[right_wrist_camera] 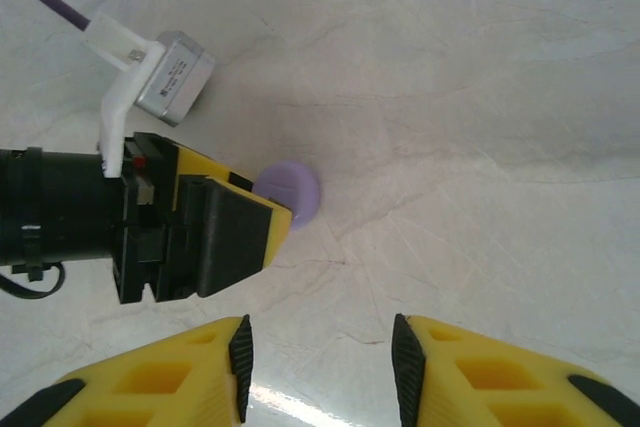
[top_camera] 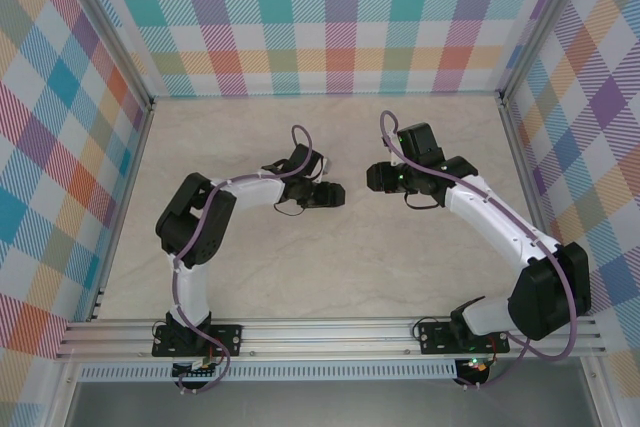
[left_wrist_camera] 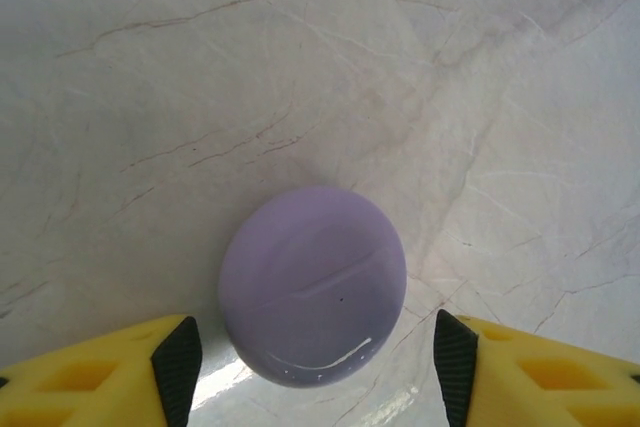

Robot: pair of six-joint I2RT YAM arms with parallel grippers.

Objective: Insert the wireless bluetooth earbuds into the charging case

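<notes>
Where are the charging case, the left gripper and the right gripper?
charging case (left_wrist_camera: 312, 285), left wrist view, middle of its lavender top.
left gripper (left_wrist_camera: 316, 365), left wrist view, midway between its fingertips.
right gripper (right_wrist_camera: 322, 362), right wrist view, midway between its fingertips.

Robot lab cell, marble-look bench (top_camera: 340, 277) boxed in by plaid panels (top_camera: 340, 17), aluminium rail (top_camera: 330, 332) at near edge carrying left arm (top_camera: 188, 232) and right arm (top_camera: 495, 212)

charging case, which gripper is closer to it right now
Left. The left gripper straddles the charging case, jaws open on either side, not touching. The right gripper hangs farther off, also open.
</notes>
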